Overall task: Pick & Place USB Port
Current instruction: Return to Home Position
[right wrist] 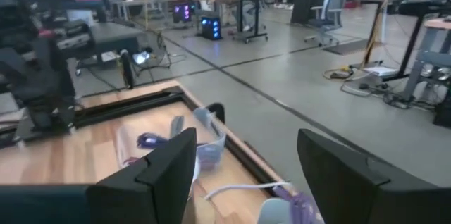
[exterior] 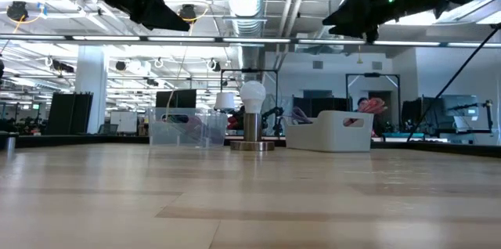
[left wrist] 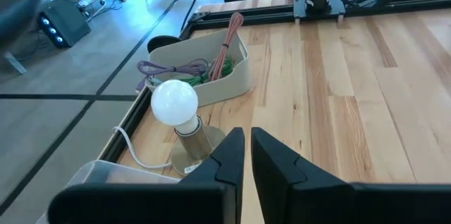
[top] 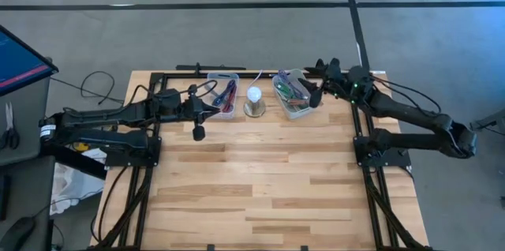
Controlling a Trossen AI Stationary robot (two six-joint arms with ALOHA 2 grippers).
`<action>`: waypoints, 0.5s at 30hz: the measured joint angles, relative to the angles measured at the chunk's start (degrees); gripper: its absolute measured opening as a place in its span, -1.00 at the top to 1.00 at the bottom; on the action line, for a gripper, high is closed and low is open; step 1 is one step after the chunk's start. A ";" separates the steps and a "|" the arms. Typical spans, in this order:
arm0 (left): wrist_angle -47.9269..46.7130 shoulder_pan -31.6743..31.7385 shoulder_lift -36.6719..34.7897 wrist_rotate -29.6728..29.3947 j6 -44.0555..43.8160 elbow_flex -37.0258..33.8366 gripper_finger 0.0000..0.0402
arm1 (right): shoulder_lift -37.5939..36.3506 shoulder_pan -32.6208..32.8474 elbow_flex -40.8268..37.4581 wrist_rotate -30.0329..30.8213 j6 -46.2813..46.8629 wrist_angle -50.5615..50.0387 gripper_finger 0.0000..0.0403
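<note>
A clear bin [top: 223,93] with red and purple cables stands at the table's far edge. To its right stands a beige bin [top: 290,97] with purple, red and green cables [left wrist: 211,69]. I cannot pick out a USB port among them. My left gripper [left wrist: 246,150] hovers shut and empty beside the clear bin, pointing toward the beige bin. My right gripper [right wrist: 246,168] hangs open and empty above the beige bin [exterior: 329,133], high off the table.
A white bulb on a round metal base [top: 254,99] stands between the two bins, its white cord [left wrist: 130,146] trailing to the far edge. Black frame rails [top: 363,136] run along the table's sides. The wooden tabletop [top: 268,188] stretches toward the near edge.
</note>
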 joint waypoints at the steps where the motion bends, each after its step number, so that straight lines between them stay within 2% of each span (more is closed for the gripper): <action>1: 0.04 0.00 0.00 0.00 -0.09 0.00 0.86 | 0.06 0.39 0.00 -0.02 0.00 -0.37 -0.18; 7: 0.72 0.14 -0.02 0.01 -1.70 0.00 0.86 | 0.59 2.02 0.00 -0.04 4.63 -3.40 -0.18; 15: 0.66 0.28 -5.76 0.55 2.68 -0.05 0.86 | -3.25 6.68 -0.02 -0.13 -7.33 -9.89 -0.18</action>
